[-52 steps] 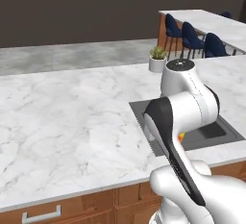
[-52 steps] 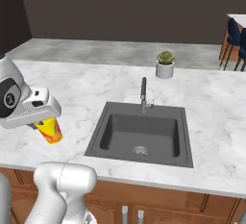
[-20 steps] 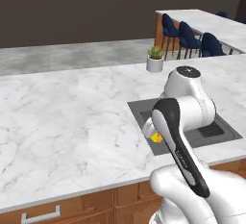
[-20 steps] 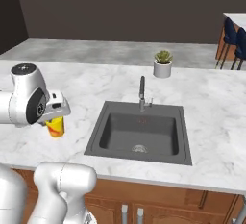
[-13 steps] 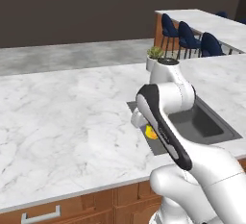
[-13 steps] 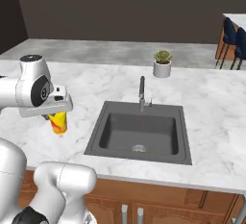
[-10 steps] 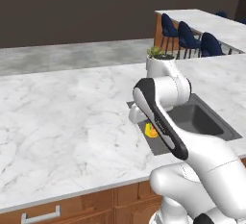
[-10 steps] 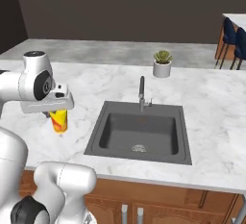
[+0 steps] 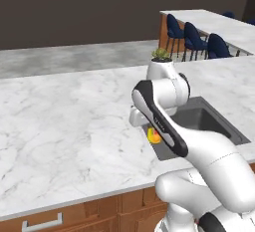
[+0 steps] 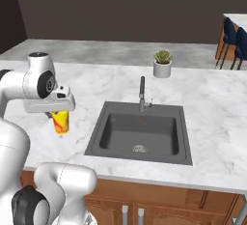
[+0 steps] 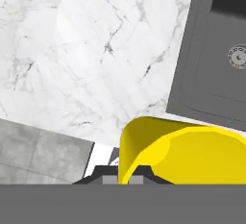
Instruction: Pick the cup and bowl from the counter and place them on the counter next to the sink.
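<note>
My gripper [image 10: 57,115] is shut on the cup [image 10: 60,121], a yellow cup with red on its side. It hangs upright just over the white marble counter [image 10: 212,98], left of the sink [image 10: 120,127]. In the left base view the cup [image 9: 154,135] peeks out under my forearm at the near corner of the sink [image 9: 199,119]. In the hand view the yellow cup [image 11: 182,155] is between the fingertips, with the counter [image 11: 96,50] and the sink [image 11: 206,64] beyond it. The bowl is out of view.
A slim dark faucet [image 10: 142,92] stands behind the basin. A small white plant pot [image 10: 162,64] sits farther back on the counter. Blue chairs [image 9: 194,37] line a second counter at the far right. Bare marble [image 9: 64,126] stretches left of the sink.
My arm has swung its elbow back and to the left. The cup has gone with the hand a little farther from the counter's front edge, staying left of the sink.
</note>
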{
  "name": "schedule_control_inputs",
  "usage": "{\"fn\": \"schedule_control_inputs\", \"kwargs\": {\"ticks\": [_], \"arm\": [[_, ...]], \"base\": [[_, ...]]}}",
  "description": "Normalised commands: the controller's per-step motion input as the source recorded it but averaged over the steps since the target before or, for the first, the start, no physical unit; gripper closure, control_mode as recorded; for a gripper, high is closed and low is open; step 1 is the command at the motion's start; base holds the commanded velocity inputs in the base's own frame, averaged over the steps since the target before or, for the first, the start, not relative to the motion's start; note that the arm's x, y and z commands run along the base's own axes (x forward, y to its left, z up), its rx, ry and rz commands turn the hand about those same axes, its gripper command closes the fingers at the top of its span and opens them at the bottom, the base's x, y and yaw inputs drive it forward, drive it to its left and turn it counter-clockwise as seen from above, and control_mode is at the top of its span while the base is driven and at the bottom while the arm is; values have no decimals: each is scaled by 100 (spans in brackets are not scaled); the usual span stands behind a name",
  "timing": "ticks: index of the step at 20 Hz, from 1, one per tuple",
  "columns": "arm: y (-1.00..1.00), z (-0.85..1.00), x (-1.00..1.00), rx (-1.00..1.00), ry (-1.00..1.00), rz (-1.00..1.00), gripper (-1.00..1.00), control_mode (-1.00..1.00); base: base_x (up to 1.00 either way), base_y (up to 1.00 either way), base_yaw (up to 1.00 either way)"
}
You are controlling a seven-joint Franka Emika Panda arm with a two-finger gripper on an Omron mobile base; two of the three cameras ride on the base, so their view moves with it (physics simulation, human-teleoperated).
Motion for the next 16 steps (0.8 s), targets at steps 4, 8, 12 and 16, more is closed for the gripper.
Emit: {"fn": "schedule_control_inputs", "kwargs": {"ticks": [4, 8, 12, 16], "arm": [[11, -39, 36, 0, 0, -18, 100, -100], [9, -39, 33, 0, 0, -19, 100, -100], [1, -46, 27, 0, 0, -18, 100, -100], [0, -47, 18, 0, 0, -18, 100, -100]], "base": [[0, 0, 0], [0, 0, 0], [0, 0, 0], [0, 0, 0]]}}
